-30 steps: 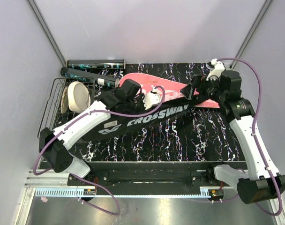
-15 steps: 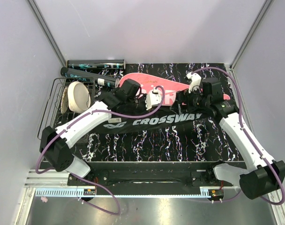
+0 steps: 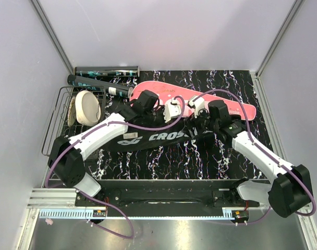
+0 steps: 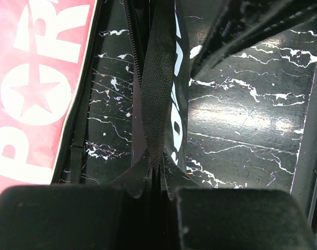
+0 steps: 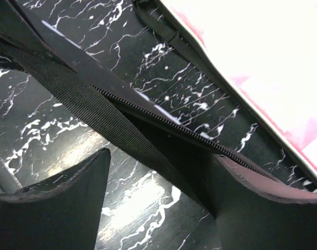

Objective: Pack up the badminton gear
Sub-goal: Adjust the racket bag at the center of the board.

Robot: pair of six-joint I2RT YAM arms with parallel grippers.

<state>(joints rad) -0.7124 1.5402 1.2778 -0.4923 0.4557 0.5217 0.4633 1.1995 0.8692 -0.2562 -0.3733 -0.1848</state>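
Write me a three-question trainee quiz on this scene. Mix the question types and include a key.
1. True or false: the left gripper is shut on the strap of the black bag.
2. Pick one: the right gripper is A) shut on a shuttlecock, B) open, straddling the strap, C) shut on a racket handle.
3. Fill in: the cream disc sits in the ____.

Key: 1 true; 2 B; 3 wire basket.
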